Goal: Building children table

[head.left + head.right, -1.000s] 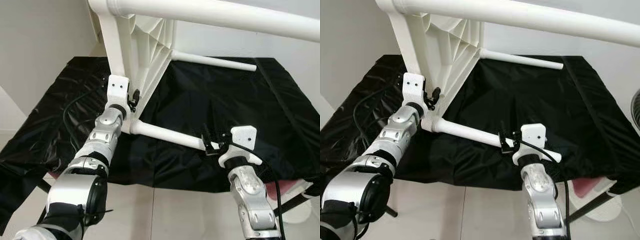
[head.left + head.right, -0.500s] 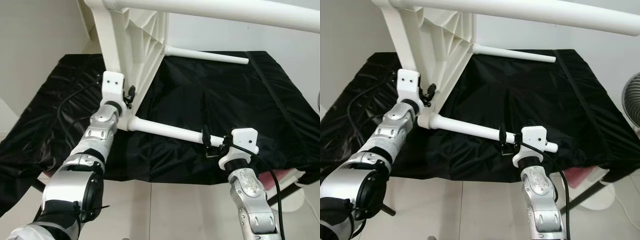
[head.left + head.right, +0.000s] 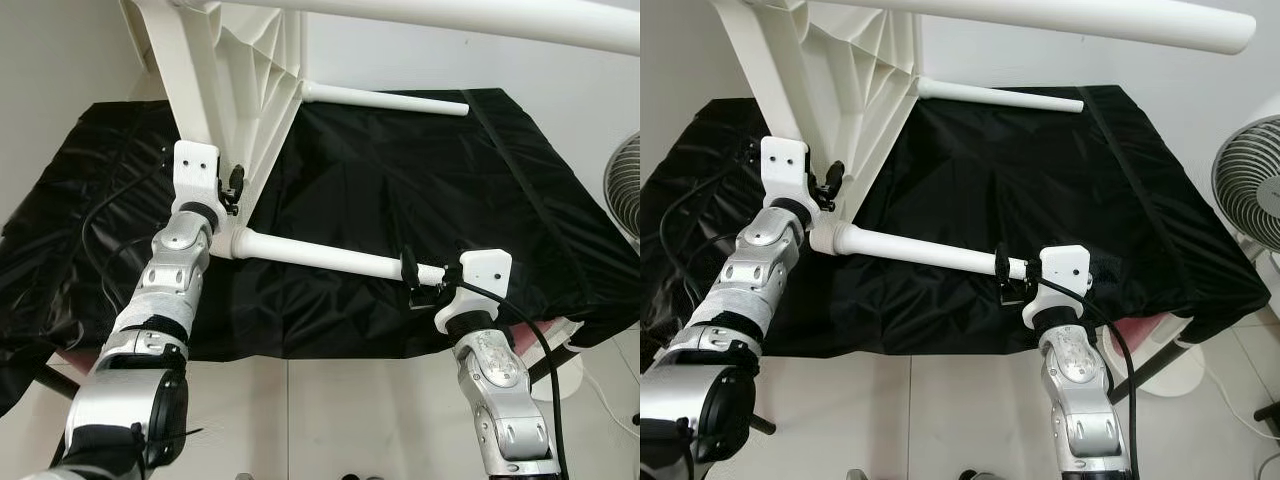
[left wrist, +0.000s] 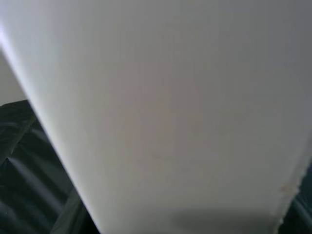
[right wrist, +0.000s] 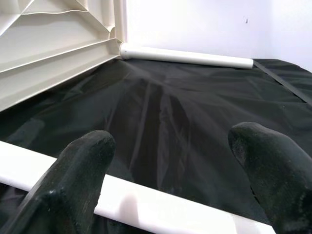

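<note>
- A wide black cloth (image 3: 400, 180) is seen spread over a low surface, reaching from the near edge to the far wall.
- A white children's table (image 3: 240, 90) is held tilted on its edge at the left of the cloth, its ribbed underside turned to the right.
- One long white leg (image 3: 1060, 15) is seen passing across the top of the eye views, nearest the camera.
- A second leg (image 3: 385, 97) is seen at the far side, lying across the cloth towards the right.
- A third leg (image 3: 320, 257) juts from the table's near corner, pointing right above the cloth.
- A round fan (image 3: 1250, 195) is seen standing on the floor at the far right.
- The left gripper (image 3: 236, 186) is pressed against the table's rim at the left; whether its fingers are apart or closed cannot be told.
- The right gripper (image 3: 415, 283) is placed at the free end of the near leg, its fingers (image 5: 73, 190) spread wide, the leg running crosswise beyond them.
</note>
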